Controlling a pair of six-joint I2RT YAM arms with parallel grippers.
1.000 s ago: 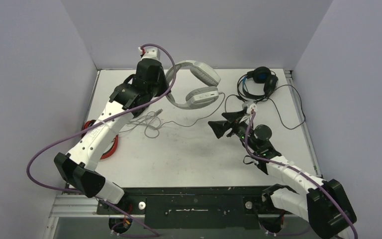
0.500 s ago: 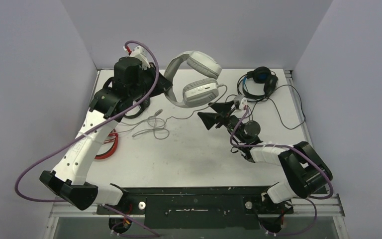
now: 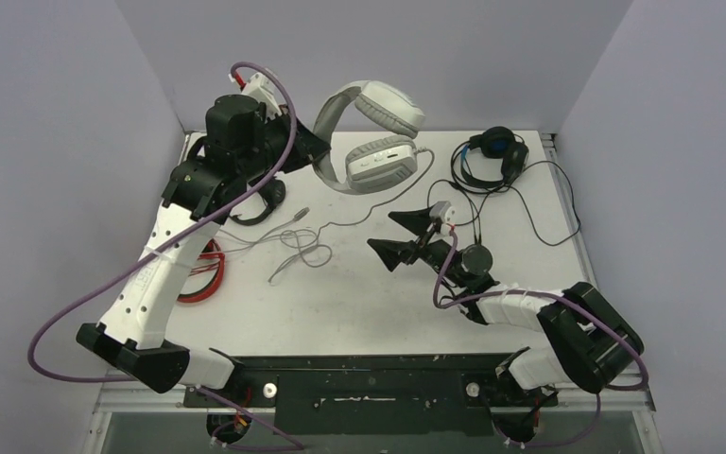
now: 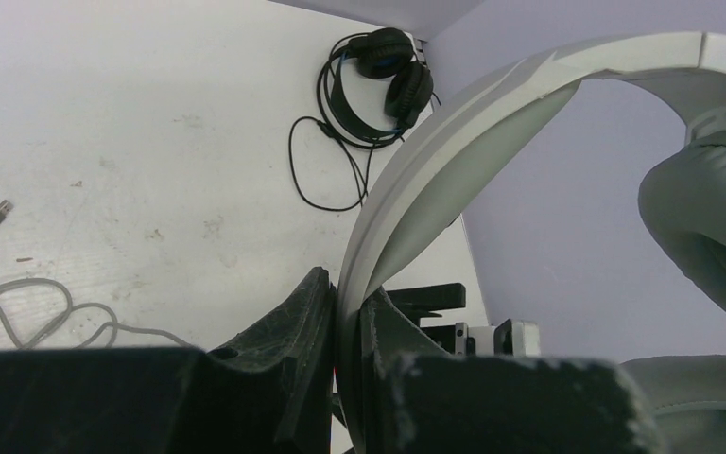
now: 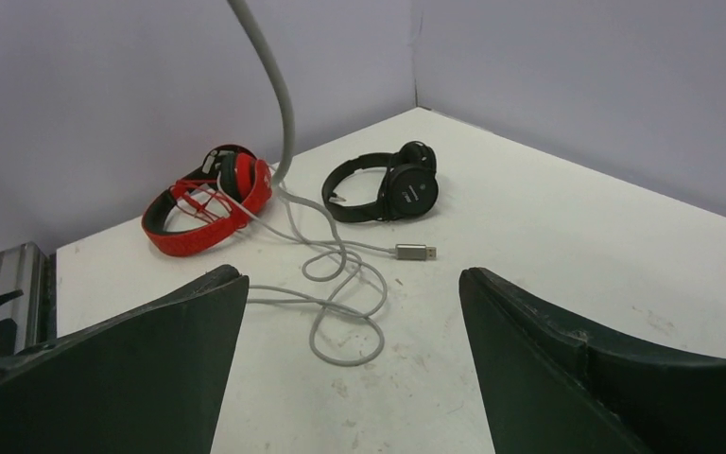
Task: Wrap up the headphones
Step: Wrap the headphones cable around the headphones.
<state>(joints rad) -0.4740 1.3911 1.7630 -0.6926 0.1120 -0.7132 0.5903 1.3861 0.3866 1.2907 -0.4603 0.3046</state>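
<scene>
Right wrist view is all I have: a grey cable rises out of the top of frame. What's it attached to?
Observer: The white-grey headset; the left gripper clamps its headband, holding it above the table.
Operator: Any headset besides the red and black ones I see?
Observer: The black-and-blue headset lies at the table's far right corner, cable loose around it.
Operator: Is the grey cable wound at all?
Observer: No: nothing is wound round the headband; it hangs from one earcup.
</scene>
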